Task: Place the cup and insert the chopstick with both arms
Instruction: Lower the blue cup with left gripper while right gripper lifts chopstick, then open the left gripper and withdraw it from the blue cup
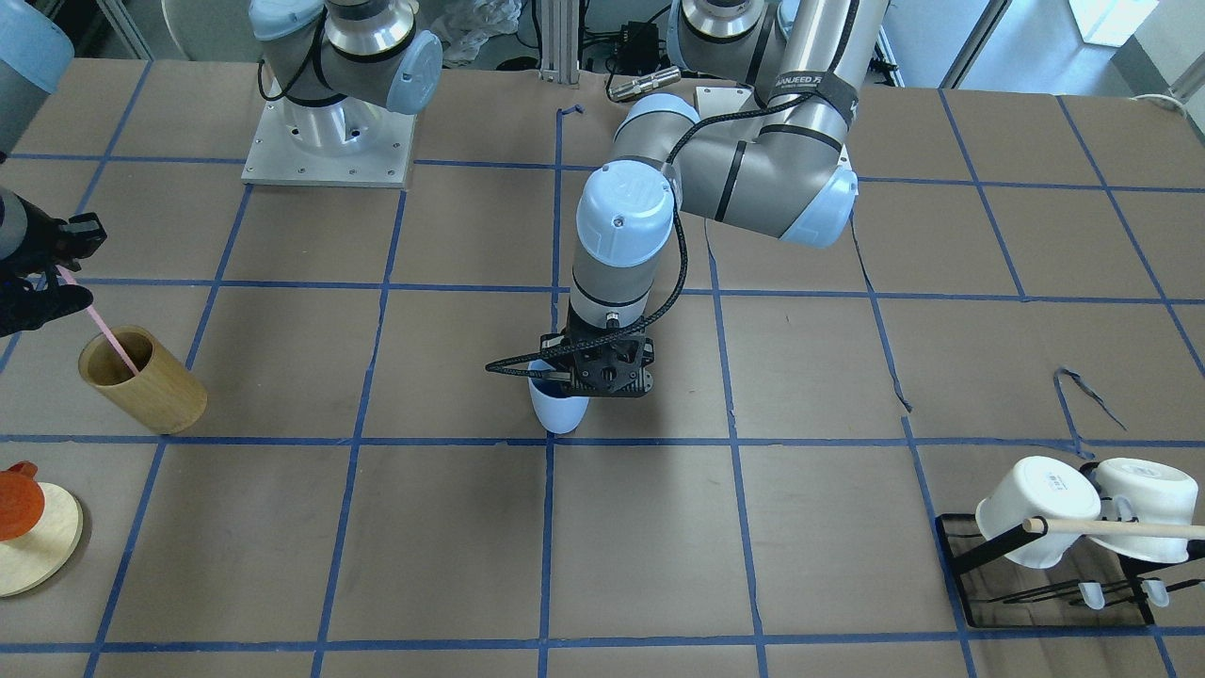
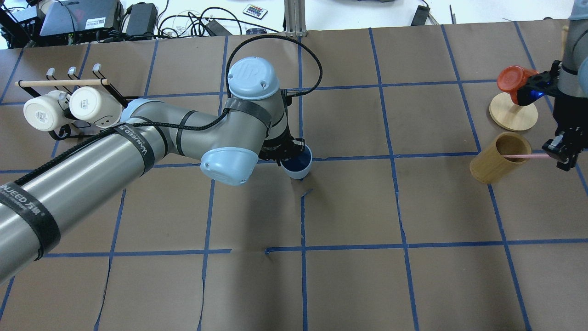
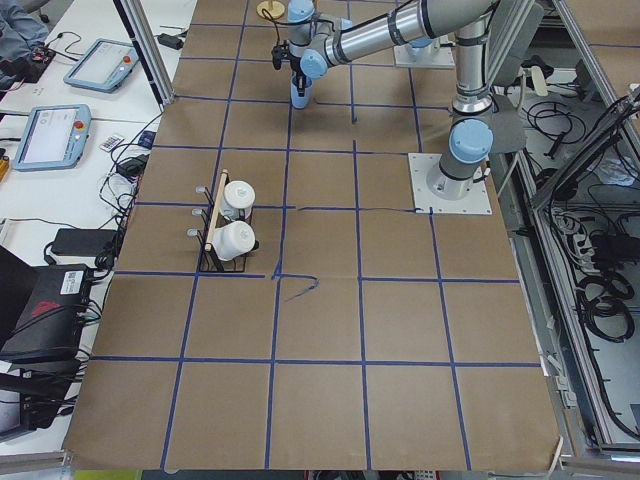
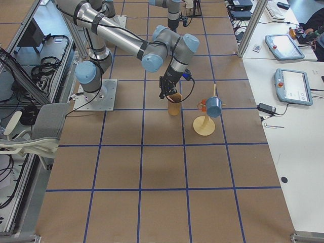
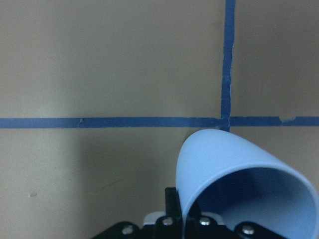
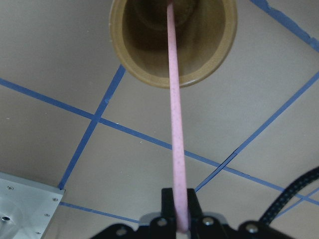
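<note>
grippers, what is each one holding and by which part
The left gripper holds the cup by its rim. The right gripper holds the chopstick by its top end, the lower end inside the holder.

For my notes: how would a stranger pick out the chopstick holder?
Go to the table's end on the robot's right, by the round wooden stand. Next to it stands a tan cylindrical holder. Only it has a pink chopstick dipping inside, gripped by the right end effector.
</note>
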Controlling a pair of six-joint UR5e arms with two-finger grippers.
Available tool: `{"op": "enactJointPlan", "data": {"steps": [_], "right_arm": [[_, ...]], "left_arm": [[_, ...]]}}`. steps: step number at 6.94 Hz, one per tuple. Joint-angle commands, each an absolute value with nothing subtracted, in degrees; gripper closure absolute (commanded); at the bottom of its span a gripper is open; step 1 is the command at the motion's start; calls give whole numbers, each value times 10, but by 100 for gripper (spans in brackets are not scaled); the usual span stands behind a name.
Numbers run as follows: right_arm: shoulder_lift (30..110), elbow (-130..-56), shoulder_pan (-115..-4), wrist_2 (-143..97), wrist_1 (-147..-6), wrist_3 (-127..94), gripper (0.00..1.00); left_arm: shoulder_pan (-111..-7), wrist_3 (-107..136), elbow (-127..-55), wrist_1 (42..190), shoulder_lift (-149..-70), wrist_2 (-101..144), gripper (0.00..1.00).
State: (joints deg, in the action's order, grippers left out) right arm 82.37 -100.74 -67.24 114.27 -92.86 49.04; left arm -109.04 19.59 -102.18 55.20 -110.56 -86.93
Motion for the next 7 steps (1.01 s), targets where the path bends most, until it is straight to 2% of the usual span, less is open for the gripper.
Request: {"op": "enactJointPlan", "data": {"steps": [1, 3, 4, 5, 7], "right_arm": [[825, -982, -673, 1134, -898, 490, 94], [824, -950, -673, 1119, -858, 490, 94], [825, -940, -673, 1120, -837, 490, 94], [827, -927, -673, 1121, -817, 489, 94], [828, -901, -672, 1121, -761, 489, 94]], "left_arm": [[-1091, 196, -1022, 552, -1104, -863, 100], [-1092, 196, -1024, 552, -1109, -863, 97], [-1092, 196, -1024, 552, -1107, -864, 41], [-1090, 195, -1011, 549, -1090, -862, 0], [-1079, 193, -973, 565, -1062, -856, 0]]}}
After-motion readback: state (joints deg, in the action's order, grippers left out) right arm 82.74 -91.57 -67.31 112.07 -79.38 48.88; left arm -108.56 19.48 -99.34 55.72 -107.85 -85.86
